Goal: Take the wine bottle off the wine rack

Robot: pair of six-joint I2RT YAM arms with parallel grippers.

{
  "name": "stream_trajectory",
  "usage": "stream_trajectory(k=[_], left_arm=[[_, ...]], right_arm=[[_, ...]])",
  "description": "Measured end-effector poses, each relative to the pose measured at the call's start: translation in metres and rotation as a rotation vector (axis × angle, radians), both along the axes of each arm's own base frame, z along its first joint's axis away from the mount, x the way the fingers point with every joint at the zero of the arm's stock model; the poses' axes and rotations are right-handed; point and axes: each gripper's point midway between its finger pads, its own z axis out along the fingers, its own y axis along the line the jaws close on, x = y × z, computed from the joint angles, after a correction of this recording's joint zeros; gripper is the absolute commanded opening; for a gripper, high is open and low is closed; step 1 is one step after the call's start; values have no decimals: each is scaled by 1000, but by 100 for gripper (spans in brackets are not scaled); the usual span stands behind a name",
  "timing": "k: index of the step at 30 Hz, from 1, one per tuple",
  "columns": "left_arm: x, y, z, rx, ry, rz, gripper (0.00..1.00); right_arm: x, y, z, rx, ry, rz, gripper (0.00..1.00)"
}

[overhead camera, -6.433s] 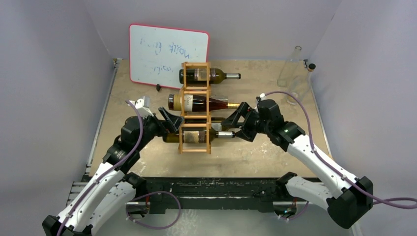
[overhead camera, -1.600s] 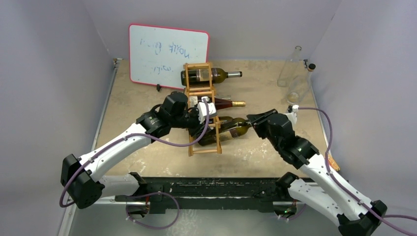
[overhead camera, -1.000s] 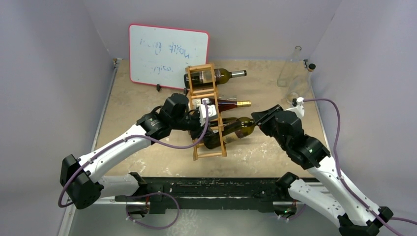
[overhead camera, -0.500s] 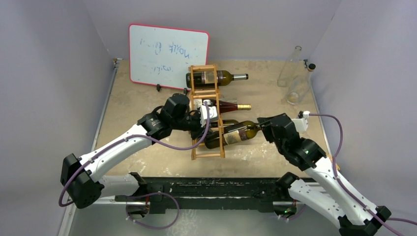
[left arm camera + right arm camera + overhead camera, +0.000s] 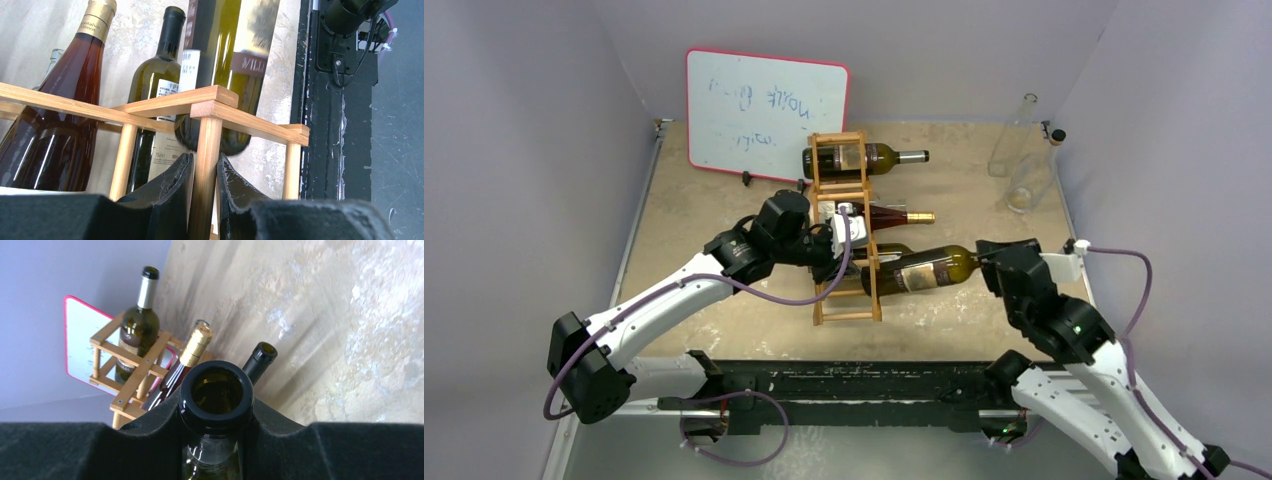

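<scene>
While left end effector (image 5: 205, 161) pinches the wine rack (image 5: 165, 103), right end effector (image 5: 216, 421) grips the wine bottle (image 5: 916, 274).

The wine rack (image 5: 839, 190) is tan, the wine bottle (image 5: 919, 272) dark green, the whiteboard (image 5: 764, 110) red-edged white.

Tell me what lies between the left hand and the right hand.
The top view shows the wine rack, its post clamped by the left hand, then the green wine bottle, lying from the rack to the right hand shut on its neck.
</scene>
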Motion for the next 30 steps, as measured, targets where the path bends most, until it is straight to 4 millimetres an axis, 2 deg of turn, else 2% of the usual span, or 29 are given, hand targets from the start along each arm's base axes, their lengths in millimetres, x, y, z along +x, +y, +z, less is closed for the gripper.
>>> stream_trajectory(k=[4,8,10,13,15,19,20,24,30], left_arm=[[0,0,0,1,0,0,0],[2,1,-1,4,-6,11,0],[4,1,-1,6,-8,17,0],[5,1,-1,8,-12,23,1],[6,1,-1,9,-13,27,11],[8,1,-1,12,-12,37,41],[10,2,-1,15,-11,50,45],[20,7,-1,20,2,112,57],[26,10,-1,17,9,152,71]], right_arm=[[-14,-19,16,-73,-59,19,0],[-29,-36,9,-207,-20,50,0],[-32,-40,10,-268,7,76,0],[-29,-39,25,-356,25,123,0],[-24,-37,37,-423,36,157,0],[-11,-33,56,-555,62,210,0],[-8,-33,61,-594,72,220,0],[8,-30,78,-716,98,248,0],[38,-22,84,-868,162,258,0]])
